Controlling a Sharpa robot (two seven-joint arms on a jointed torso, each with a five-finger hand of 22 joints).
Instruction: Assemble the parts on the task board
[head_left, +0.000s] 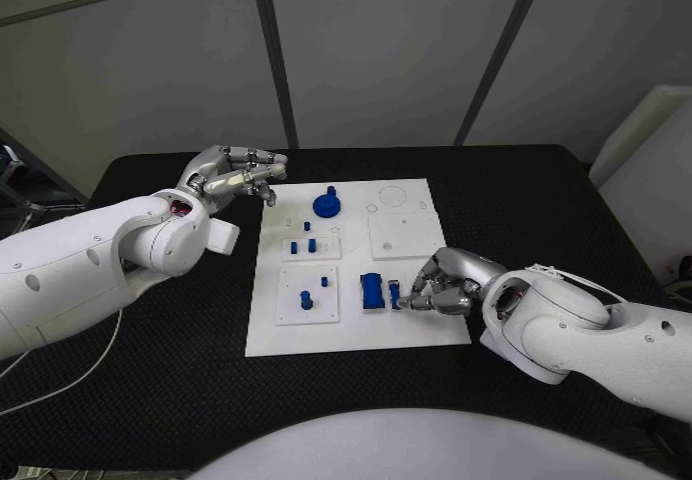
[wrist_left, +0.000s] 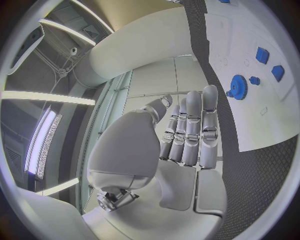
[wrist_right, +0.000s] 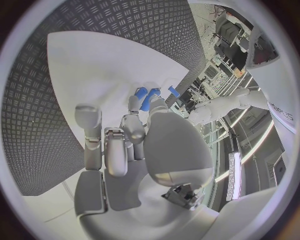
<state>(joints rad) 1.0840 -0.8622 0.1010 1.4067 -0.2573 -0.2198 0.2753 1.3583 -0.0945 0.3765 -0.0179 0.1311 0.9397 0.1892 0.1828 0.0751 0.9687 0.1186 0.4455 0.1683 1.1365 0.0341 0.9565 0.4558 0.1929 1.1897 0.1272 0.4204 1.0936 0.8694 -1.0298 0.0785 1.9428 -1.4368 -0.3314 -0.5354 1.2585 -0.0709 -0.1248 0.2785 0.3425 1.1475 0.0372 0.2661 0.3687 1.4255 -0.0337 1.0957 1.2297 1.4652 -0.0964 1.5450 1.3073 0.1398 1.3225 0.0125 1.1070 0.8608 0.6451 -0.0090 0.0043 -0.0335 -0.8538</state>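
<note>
The white task board (head_left: 411, 325) lies mid-table. A blue gear (head_left: 329, 206) stands at its far side, also seen as a blue gear (wrist_left: 238, 86) in the left wrist view. Small blue pegs (head_left: 304, 244) stand in the middle left plate, and two more (head_left: 307, 298) in the near left plate. A blue block (head_left: 372, 289) lies near the board's front. My right hand (head_left: 444, 282) is held above the board beside it, fingers curled, pinching a small blue peg (head_left: 395, 294) (wrist_right: 149, 98). My left hand (head_left: 231, 176) hovers off the board's far left corner, fingers (wrist_left: 190, 125) straight and holding nothing.
One bare white plate with round holes (head_left: 400, 236) lies in the board's far right part. Black table (head_left: 173, 380) surrounds the board on all sides. A white cable (head_left: 72, 385) trails at the front left.
</note>
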